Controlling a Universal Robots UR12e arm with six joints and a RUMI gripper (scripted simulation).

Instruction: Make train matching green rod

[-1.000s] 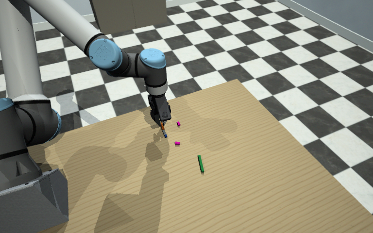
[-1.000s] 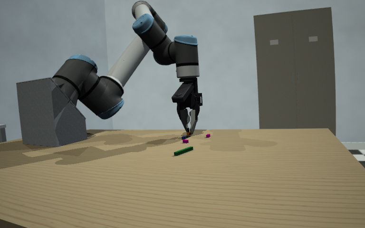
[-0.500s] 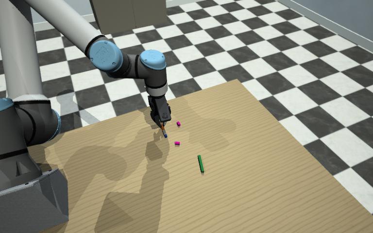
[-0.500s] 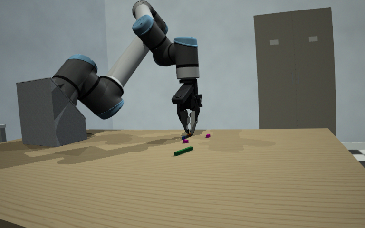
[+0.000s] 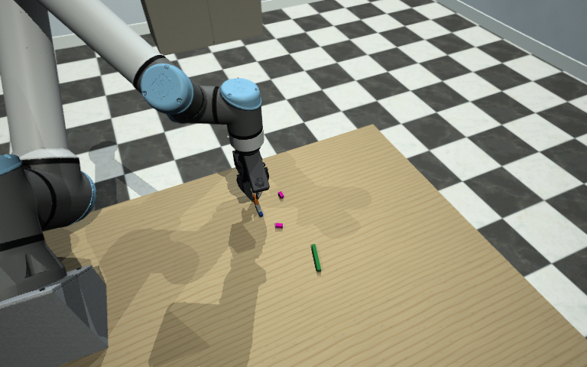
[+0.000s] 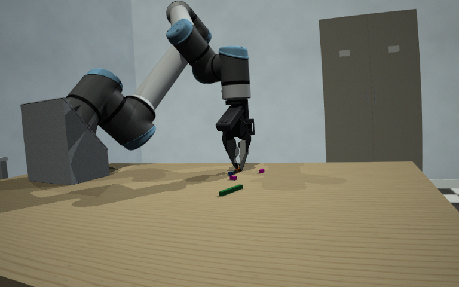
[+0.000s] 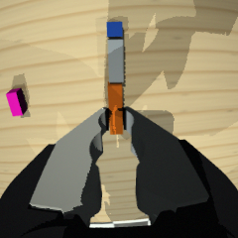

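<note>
Item: gripper [image 7: 116, 119], entered as closed on the orange rod [image 7: 115, 101], which is pinched at its near end between the two fingertips in the centre of the wrist view. Item: grey rod [image 7: 115, 60], recorded directly above the orange rod in the wrist view, in one line with it, the flat ends appearing to touch. Item: blue rod [image 7: 114, 29], placed at the top of that view beyond the grey rod, in the same line, with only a hairline gap or none. Orange, grey and blue together are reckoned to match the green rod in length. Item: green rod [image 5: 316, 257], lying flat right of centre in the top view, well apart from the line. Items: two magenta rods, one [image 5: 280, 194] just right of the gripper in the top view, one [image 5: 278, 225] below it; both are judged to stand clear of the train, though the margin cannot be told exactly. Handling note: the step in hand is judged to be the setting-down of the orange rod. The rod should be held square to the line, lowered flat to the table [image 5: 389, 280], released without sideways drag, and the fingers lifted straight up so that no neighbour is nudged.
</note>
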